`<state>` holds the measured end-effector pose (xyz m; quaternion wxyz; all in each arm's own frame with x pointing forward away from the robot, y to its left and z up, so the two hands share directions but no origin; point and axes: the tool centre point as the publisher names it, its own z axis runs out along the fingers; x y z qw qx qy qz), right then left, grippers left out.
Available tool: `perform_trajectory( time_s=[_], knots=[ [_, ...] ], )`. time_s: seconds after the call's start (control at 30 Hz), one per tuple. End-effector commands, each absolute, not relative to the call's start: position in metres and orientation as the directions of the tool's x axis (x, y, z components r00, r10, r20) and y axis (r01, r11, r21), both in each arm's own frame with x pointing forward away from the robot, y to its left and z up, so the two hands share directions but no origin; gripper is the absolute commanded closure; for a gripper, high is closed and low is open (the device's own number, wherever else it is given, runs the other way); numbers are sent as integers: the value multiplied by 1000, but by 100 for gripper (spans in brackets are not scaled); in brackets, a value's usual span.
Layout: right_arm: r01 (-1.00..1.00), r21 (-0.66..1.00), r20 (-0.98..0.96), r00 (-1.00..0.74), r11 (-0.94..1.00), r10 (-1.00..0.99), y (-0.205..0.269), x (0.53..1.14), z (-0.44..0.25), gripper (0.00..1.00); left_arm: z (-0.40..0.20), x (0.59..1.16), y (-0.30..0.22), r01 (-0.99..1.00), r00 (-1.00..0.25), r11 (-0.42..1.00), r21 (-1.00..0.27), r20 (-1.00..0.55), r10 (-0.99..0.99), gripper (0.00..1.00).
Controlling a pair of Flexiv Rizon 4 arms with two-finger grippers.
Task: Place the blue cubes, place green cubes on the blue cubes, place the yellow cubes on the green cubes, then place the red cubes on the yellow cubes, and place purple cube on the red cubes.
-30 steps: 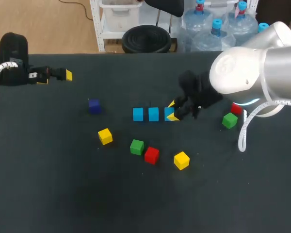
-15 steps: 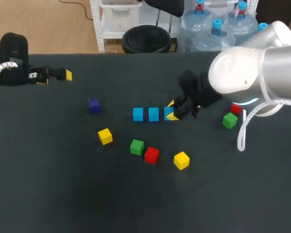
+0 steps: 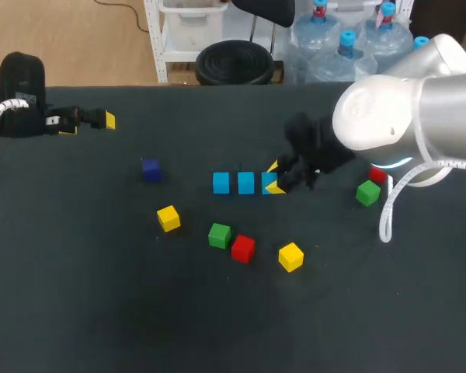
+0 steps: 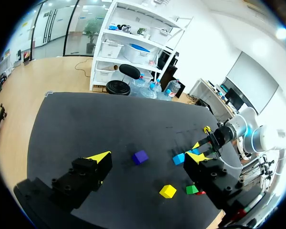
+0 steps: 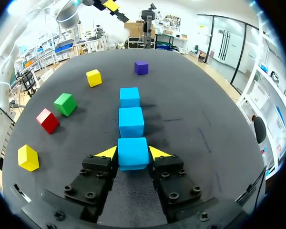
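Observation:
Three blue cubes lie in a row on the black table: the first blue cube (image 3: 221,183), the second blue cube (image 3: 246,183) and the third blue cube (image 3: 269,182). My right gripper (image 3: 275,177) is shut on the third blue cube (image 5: 132,152), a yellow tip against each side, with the cube resting at the row's right end. Ahead of it sit the second blue cube (image 5: 131,121) and the first blue cube (image 5: 129,97). My left gripper (image 3: 89,124) stands open at the table's far left, nothing between its fingers (image 4: 99,157).
A purple cube (image 3: 151,169) lies left of the row. In front of the row are a yellow cube (image 3: 168,218), a green cube (image 3: 219,235), a red cube (image 3: 242,248) and another yellow cube (image 3: 290,256). A second green cube (image 3: 367,193) and a second red cube (image 3: 378,174) sit under my right arm.

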<state>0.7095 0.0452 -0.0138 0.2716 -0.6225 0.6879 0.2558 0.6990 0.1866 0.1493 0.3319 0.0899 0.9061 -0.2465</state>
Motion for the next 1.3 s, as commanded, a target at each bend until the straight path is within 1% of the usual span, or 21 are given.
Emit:
perform_trajectory(
  time_s=[0.03,0.13,0.17,0.2,0.23,0.27,0.3,0.37,0.43,0.47,0.67,1.03,1.3],
  knots=[
    [-996,13,-693,-75,91,-717,45,710,-14,53,150,699,186,322,-766,865,-384,-643,0,0],
    [-996,12,-693,-73,90,-718,45,710,-14,52,150,699,186,322,-766,865,-384,-643,0,0],
    [-996,14,-693,-74,90,-717,45,710,-14,42,150,699,186,322,-766,865,-384,-643,0,0],
    [-996,14,-694,-75,90,-716,45,710,-14,26,150,699,186,322,-766,865,-384,-643,0,0],
    [-996,16,-694,-76,91,-716,45,710,-14,18,150,699,186,322,-766,865,-384,-643,0,0],
    [-996,16,-694,-77,91,-716,44,710,-14,14,150,699,186,322,-766,865,-384,-643,0,0],
    [-996,16,-694,-77,92,-716,44,709,-14,13,150,699,186,322,-766,865,-384,-643,0,0],
    [-996,16,-694,-78,93,-715,43,709,-14,21,150,699,186,322,-766,865,-384,-643,0,0],
    [-995,16,-695,-79,95,-714,43,709,-14,46,150,699,186,322,-766,865,-384,-643,0,0],
    [-995,15,-695,-80,96,-714,42,709,-14,50,150,699,186,322,-766,865,-384,-643,0,0],
    [-995,15,-696,-82,100,-713,43,710,-14,56,150,699,186,322,-766,865,-384,-643,0,0],
    [-995,13,-697,-81,101,-713,47,710,-15,56,150,699,186,322,-766,865,-384,-643,0,0],
    [-993,11,-698,-90,115,-711,46,713,-15,54,150,699,186,322,-766,865,-384,-643,0,0]
  ],
)
